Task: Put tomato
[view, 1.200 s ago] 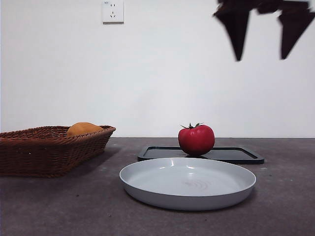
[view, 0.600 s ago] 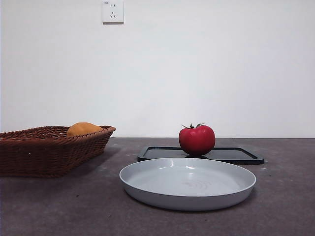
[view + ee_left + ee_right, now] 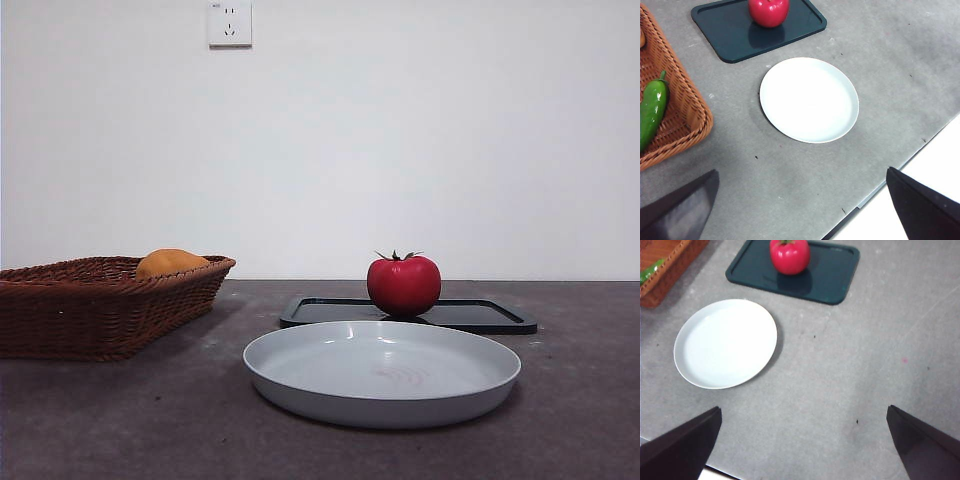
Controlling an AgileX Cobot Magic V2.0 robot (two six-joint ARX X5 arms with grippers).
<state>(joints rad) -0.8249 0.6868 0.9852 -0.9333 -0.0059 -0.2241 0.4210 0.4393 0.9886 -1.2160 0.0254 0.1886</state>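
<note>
Tomato (image 3: 403,286) sits on the dark tray (image 3: 480,316) at the far side of the bench (image 3: 120,420), just behind the white plate (image 3: 381,372). No writing can be read anywhere; the wall socket (image 3: 229,23) bears only a tiny illegible mark. The front view shows an orange fruit (image 3: 170,262) in the basket (image 3: 100,305) at left, while the left wrist view shows a green pepper (image 3: 651,112) there. Left pincer (image 3: 800,210) and right pincer (image 3: 802,445) both hang spread wide above the bench, holding nothing.

Glossy tomato (image 3: 403,286), woven wicker basket (image 3: 100,305)
</note>
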